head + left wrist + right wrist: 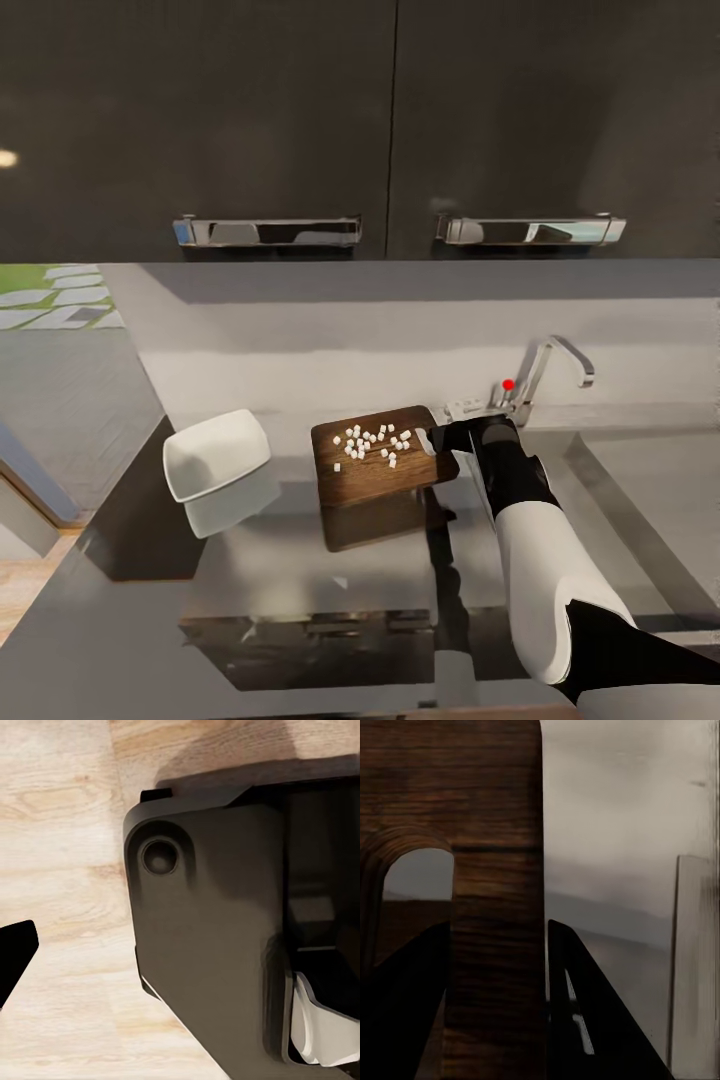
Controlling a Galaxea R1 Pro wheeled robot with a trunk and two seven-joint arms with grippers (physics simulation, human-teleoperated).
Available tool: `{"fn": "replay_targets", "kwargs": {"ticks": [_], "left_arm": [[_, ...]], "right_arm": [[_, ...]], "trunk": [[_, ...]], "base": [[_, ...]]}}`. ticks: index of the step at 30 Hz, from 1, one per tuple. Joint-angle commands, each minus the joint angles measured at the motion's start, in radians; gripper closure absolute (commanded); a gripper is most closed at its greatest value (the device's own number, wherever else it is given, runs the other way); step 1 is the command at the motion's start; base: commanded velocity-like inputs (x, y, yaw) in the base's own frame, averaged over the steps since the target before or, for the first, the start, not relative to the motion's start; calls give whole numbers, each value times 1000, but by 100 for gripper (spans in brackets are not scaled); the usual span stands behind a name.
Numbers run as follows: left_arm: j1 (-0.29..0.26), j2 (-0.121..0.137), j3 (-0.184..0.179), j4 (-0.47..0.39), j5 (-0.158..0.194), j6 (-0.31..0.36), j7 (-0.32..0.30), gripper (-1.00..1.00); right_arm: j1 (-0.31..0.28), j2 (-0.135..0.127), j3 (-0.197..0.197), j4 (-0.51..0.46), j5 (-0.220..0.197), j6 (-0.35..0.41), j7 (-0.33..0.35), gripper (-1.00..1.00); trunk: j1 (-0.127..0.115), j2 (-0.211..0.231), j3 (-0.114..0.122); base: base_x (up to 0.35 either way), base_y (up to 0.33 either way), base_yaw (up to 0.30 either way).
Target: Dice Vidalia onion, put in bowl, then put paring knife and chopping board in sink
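From the head camera, the right gripper [440,438] sits at the sink-side edge of the chopping board [375,470], which looks lifted off the countertop [300,590], since a dark reflection lies below it; the diced onion [372,445] is scattered on the board just ahead of the jaws, and the bowl [215,458] stands well beyond the board's left edge, apart from it. The sink [650,500] with its tap [545,375] lies behind the gripper on the arm's own side. The paring knife I cannot make out. In the left wrist camera, a dark housing [217,945] hangs over a pale wooden floor [67,870], and whether the left jaws are wide or narrow cannot be told. In the right wrist camera, the two dark fingers [585,1012] stand on either side of the board's handle strip [495,907], so the jaws are narrowed onto the wood. I judge the step to be tipping the dice into the bowl; the next move calls for carrying the board level over the bowl, then tilting gently so no pieces spill short
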Motion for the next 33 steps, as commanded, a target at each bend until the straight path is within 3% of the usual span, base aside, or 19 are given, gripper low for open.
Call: {"fn": "replay_targets", "kwargs": {"ticks": [1,16,33], "left_arm": [[-2,-1,-9,5,9,-7,1,-100],[-2,-1,-9,5,9,-7,1,-100],[-2,-1,-8,5,9,-8,1,-100]], "right_arm": [[-1,1,-5,-1,10,1,9,100],[-1,1,-6,0,7,6,9,100],[-1,1,-5,3,6,97,14,100]], "trunk": [[1,-2,0],[1,-2,16],[1,-2,16]], "base": [[0,0,-86],[0,0,-61],[0,0,-1]]}}
